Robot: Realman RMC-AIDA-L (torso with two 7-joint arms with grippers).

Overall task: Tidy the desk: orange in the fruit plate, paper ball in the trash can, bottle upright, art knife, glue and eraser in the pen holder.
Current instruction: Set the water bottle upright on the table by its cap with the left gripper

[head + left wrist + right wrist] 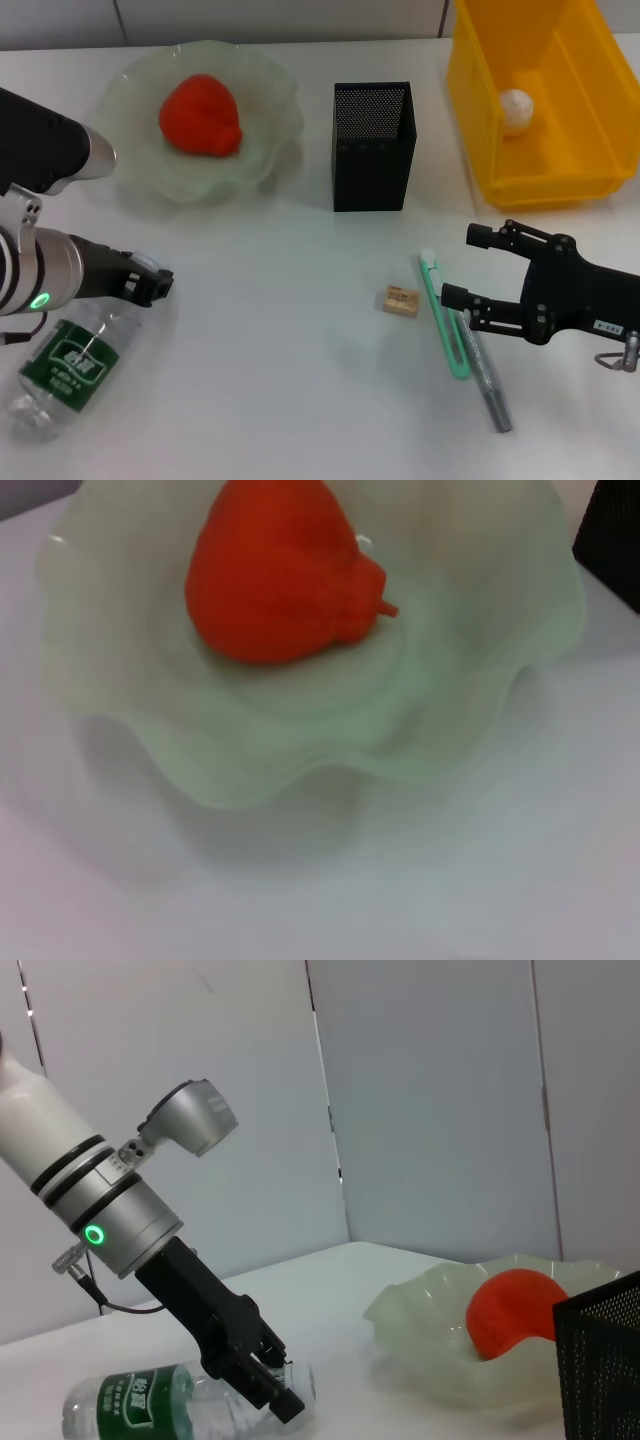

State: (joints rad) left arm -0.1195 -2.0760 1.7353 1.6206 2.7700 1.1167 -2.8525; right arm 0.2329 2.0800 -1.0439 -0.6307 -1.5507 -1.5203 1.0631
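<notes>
My left gripper (160,284) is low over the neck end of the bottle (68,362), which lies on its side on the table (280,400) near my left edge. The left jaws are apart, but I cannot tell if they are closing on the bottle; the side view shows the fingers right at the clear plastic.

The bottle looks empty, so I judge it light, thin-walled and easy to dent, also smooth and slippery. I think the best hold is near the neck, where the plastic is stiffer, and with a soft squeeze.

My right gripper (467,268) hovers just beside the art knife (444,320) and the glue (488,385), its jaws apart and empty. Both are thin, hard and flat on the table, so they need a pinch across the middle. The eraser (400,301) lies near them; it is small and should give good grip.

The fruit plate (135,165) already holds the orange (200,114). The trash can (575,120) holds the paper ball (516,108). The pen holder (372,148) stands between them; I see nothing in it.
</notes>
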